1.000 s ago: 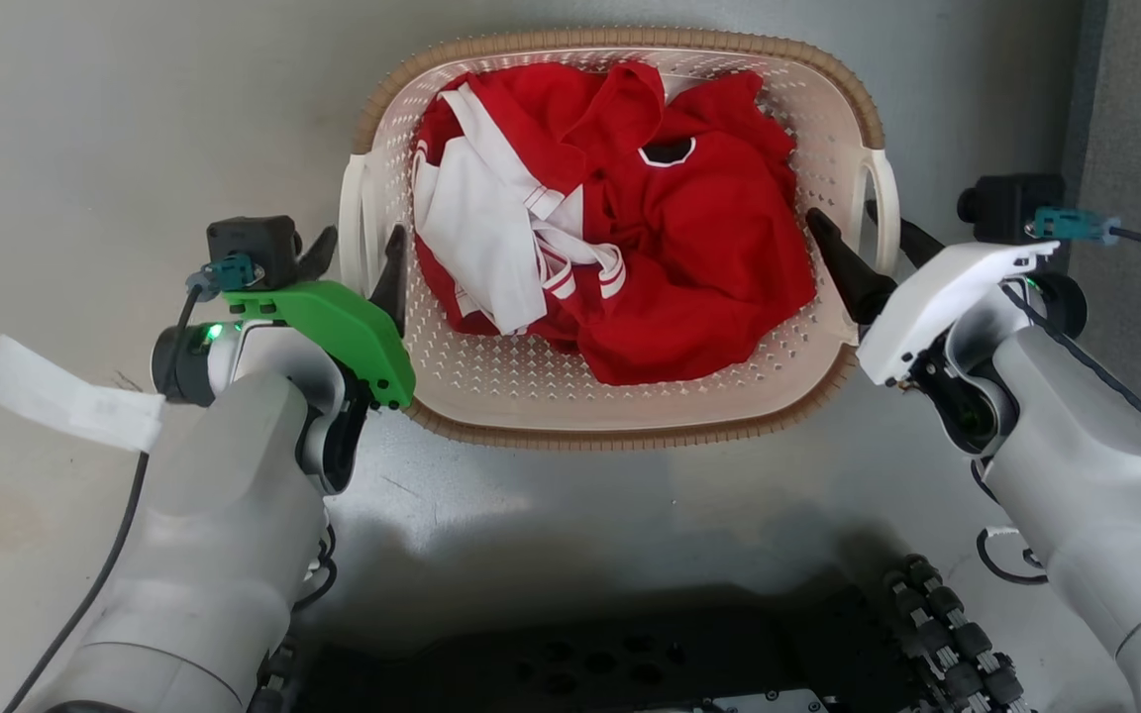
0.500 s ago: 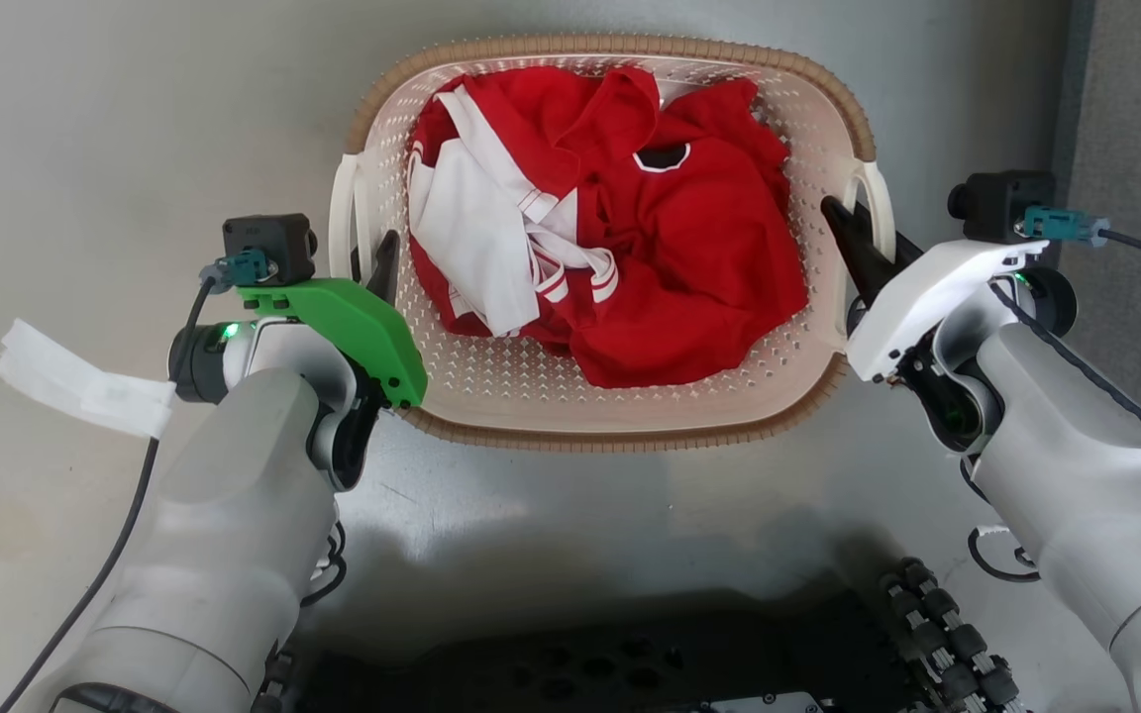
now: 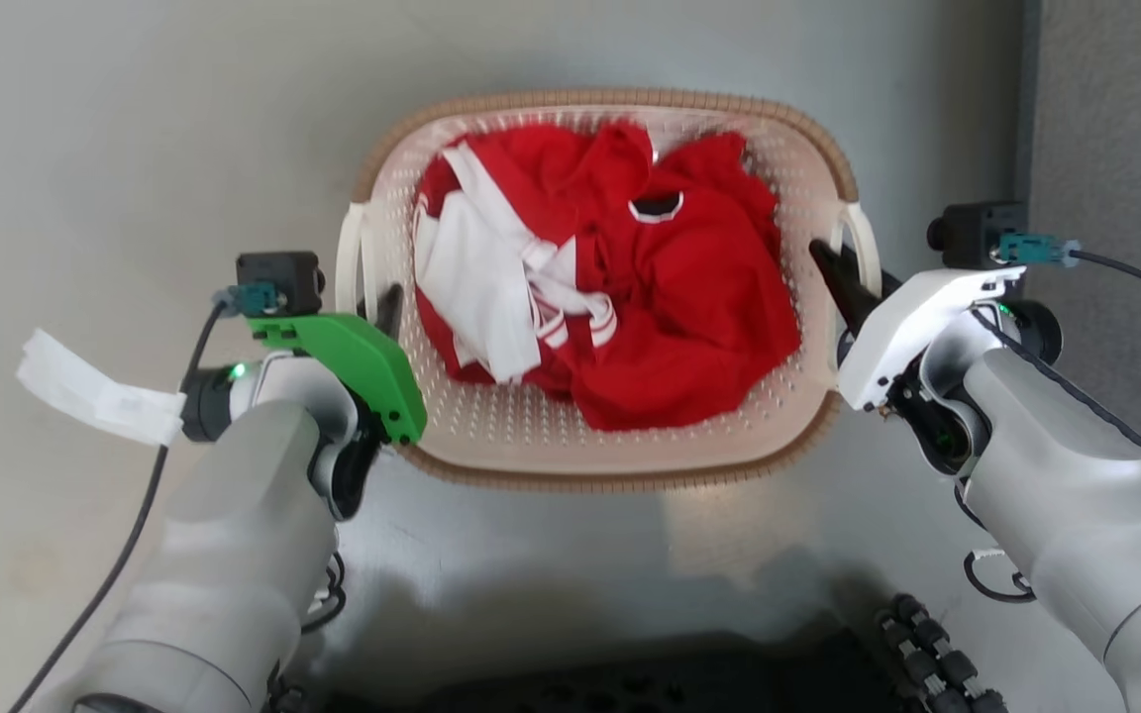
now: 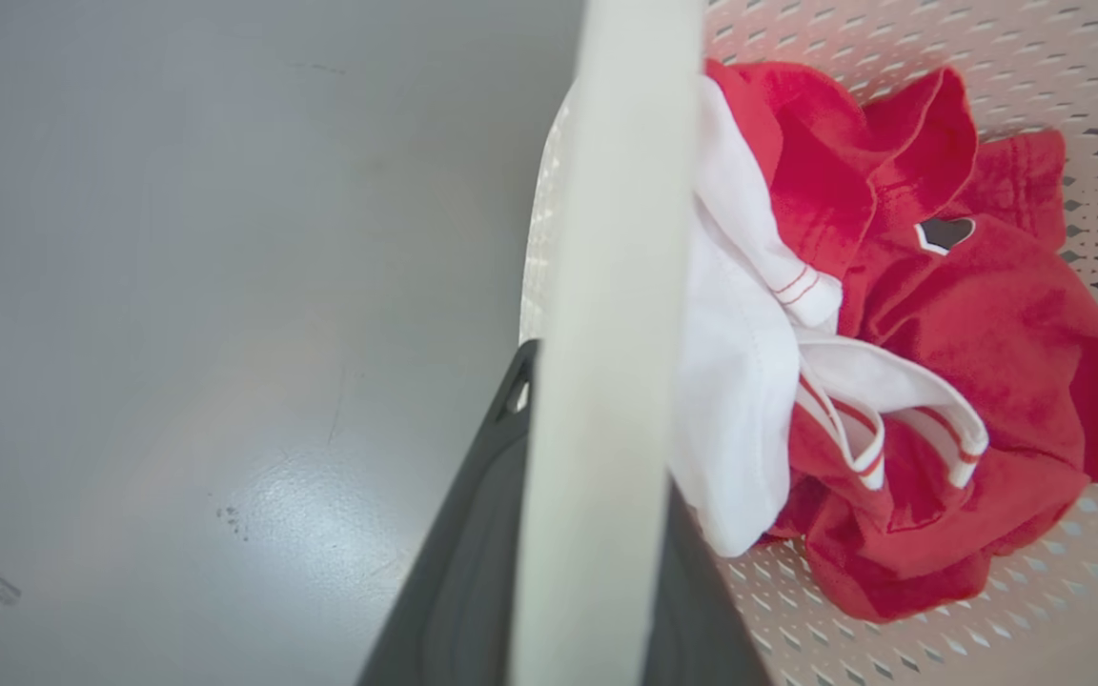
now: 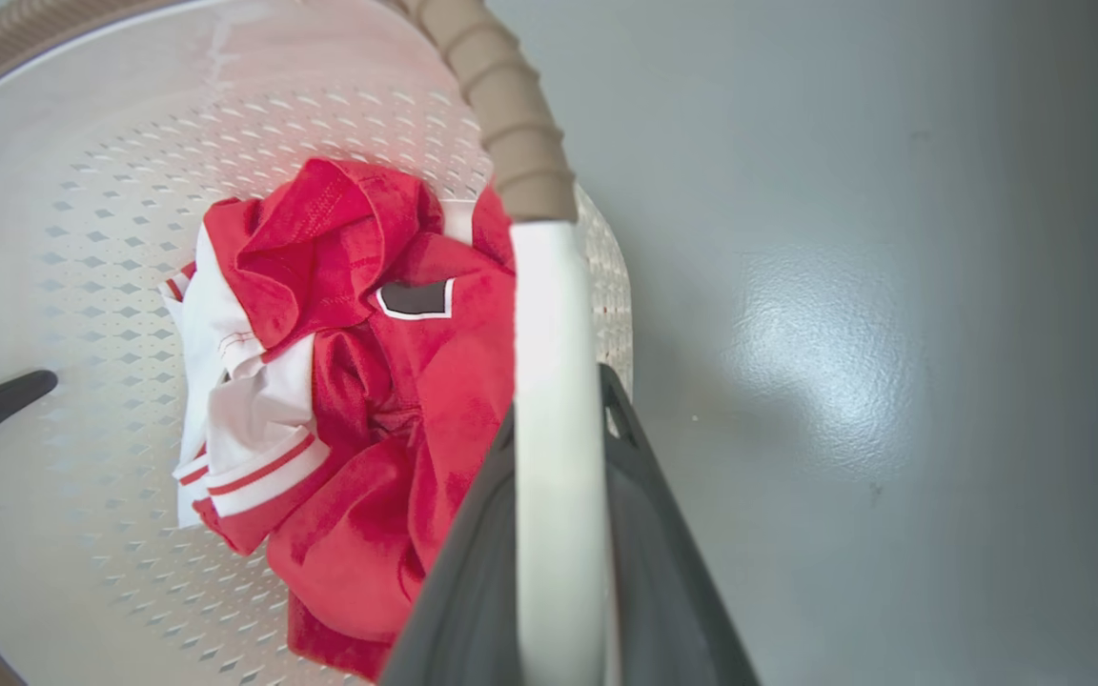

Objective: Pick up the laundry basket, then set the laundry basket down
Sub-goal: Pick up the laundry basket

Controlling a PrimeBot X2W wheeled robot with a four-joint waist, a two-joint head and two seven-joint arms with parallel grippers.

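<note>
The laundry basket (image 3: 610, 482) lies at 12 o'clock from the robot, mid-frame in head view, over grey floor (image 3: 135, 149). Whether its base is off the floor can't be told. It opens upward w/ a heap of red-and-white clothes (image 3: 650, 297) inside. Its long axis runs 9-to-3 o'clock, so the loop handles sit on the short ends, one per arm.

L hand (image 3: 377, 302) is at the 9 o'clock end. Its fingers straddle the left handle (image 4: 606, 286), one inside the basket wall and one outside. In left wrist view both lie against the white bar, so the hand is nearly closed and grips the handle, nothing else. R hand (image 3: 853, 272) mirrors it at 3 o'clock, clamped on the right handle (image 5: 549, 381) w/ a dark finger on each side of the bar.

Key relation: the basket body lies toward 3 o'clock from L hand and toward 9 from R hand, i.e. btw the two, w/ neither arm nearer. Both sets of fingers point approx 12 o'clock, running along the handle bars rather than across them.

Judgement: the grip for pick-up looks made and set-down isn't done yet. The lift probably needs both arms rising evenly. Otherwise the basket would tip along its long axis, the clothes would slide to one end, and a bar could slip out past the fingertips.
</note>
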